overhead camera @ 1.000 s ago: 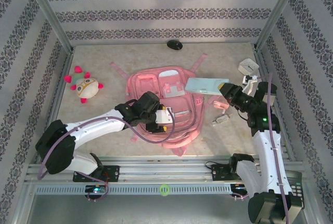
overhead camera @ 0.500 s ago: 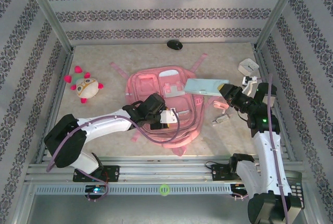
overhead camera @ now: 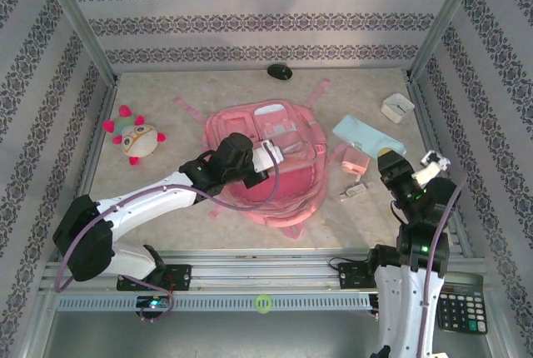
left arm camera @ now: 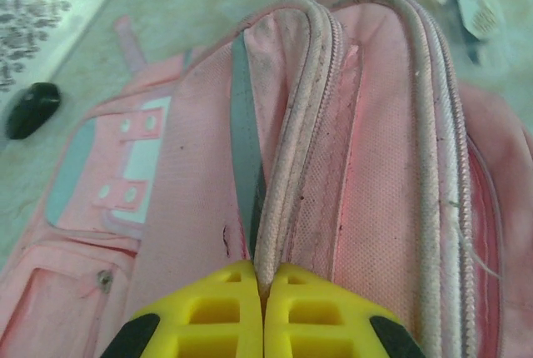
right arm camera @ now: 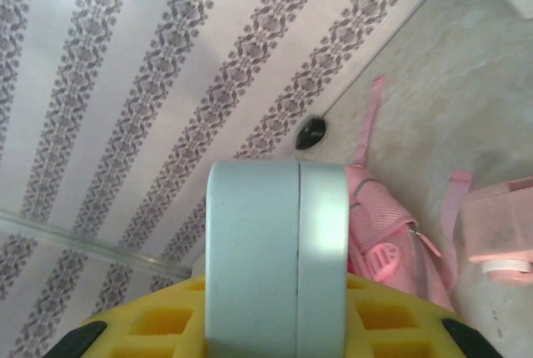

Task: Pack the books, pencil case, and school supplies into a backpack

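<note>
The pink backpack (overhead camera: 287, 171) lies mid-table with its upper flap pulled up. My left gripper (overhead camera: 256, 158) is shut on the flap's corded zip rim (left arm camera: 287, 166), pinched between the yellow fingers (left arm camera: 216, 312). The pale blue pencil case (overhead camera: 360, 135) hangs off the table to the backpack's right, with my right gripper (overhead camera: 386, 158) shut on its near end. From the right wrist the pencil case (right arm camera: 275, 258) stands end-on between the pads. A pink block (overhead camera: 354, 163) and a silver-white item (overhead camera: 353, 192) lie between backpack and right arm. The dark blue book is hidden.
A white square box (overhead camera: 397, 107) sits at the back right and a black mouse (overhead camera: 279, 72) by the back wall. A plush toy (overhead camera: 136, 137) lies at the left. A black calculator (overhead camera: 456, 308) rests off the table, front right. Pink straps (overhead camera: 312, 96) trail behind the backpack.
My right gripper has lifted the pencil case off the backpack's right side and drawn back toward the near right. My left gripper moved farther in, raising the backpack's rim.
</note>
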Available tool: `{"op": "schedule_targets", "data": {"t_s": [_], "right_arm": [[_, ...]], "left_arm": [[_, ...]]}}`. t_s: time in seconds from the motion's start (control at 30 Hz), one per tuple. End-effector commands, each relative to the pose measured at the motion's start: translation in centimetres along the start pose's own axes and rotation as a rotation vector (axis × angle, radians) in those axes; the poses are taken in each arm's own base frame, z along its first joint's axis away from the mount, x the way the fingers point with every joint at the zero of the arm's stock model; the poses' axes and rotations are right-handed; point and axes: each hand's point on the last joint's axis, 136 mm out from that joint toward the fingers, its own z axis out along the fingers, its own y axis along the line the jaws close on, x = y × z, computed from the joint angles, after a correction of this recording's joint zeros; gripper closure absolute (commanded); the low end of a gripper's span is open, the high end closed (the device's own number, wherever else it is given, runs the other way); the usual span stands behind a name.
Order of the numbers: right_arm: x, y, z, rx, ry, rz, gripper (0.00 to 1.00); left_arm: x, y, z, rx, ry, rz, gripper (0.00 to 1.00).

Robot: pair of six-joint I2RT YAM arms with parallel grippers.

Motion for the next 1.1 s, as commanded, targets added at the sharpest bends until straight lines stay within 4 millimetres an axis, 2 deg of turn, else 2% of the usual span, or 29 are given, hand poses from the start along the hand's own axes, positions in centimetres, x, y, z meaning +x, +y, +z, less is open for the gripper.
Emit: {"op": "schedule_targets", "data": {"t_s": [0.0,0.1,0.23,0.4,0.57,0.67,0.7,0.83,1.07], "right_arm": [[0.7,-2.6,-0.2,0.089,-0.012,0.095,0.86],[2.9,-2.9,0.2,0.083,0.104,0.131,0.85],[5.3,-2.3,1.0,0.043,0.251,0.173,0.85],[8.0,-1.4,1.5,-0.017,0.359,0.24,0.84],[10.8,-1.4,2.4,-0.04,0.417,0.252,0.84],[12.5,-0.7,3.8,-0.081,0.418,0.267,0.85],[13.8,-1.5,4.5,-0.067,0.422,0.266,0.85],[16.2,-0.4,6.5,-0.088,0.396,0.225,0.86],[17.3,1.8,10.1,-0.135,0.296,0.221,0.86]], "left_arm": [[-4.9,5.0,-2.1,-0.156,-0.157,-0.153,1.0],[-5.7,6.2,-2.3,-0.182,-0.173,-0.194,1.0],[-6.3,7.3,-2.2,-0.201,-0.186,-0.218,1.0],[-7.0,7.8,-2.1,-0.201,-0.196,-0.224,1.0],[-7.5,7.9,-1.7,-0.18,-0.196,-0.232,1.0],[-7.9,7.6,-1.5,-0.157,-0.201,-0.239,1.0],[-8.0,7.7,-1.5,-0.155,-0.203,-0.244,1.0],[-8.4,7.5,-1.7,-0.136,-0.214,-0.251,1.0],[-9.1,7.4,-2.7,-0.122,-0.243,-0.256,1.0]]}}
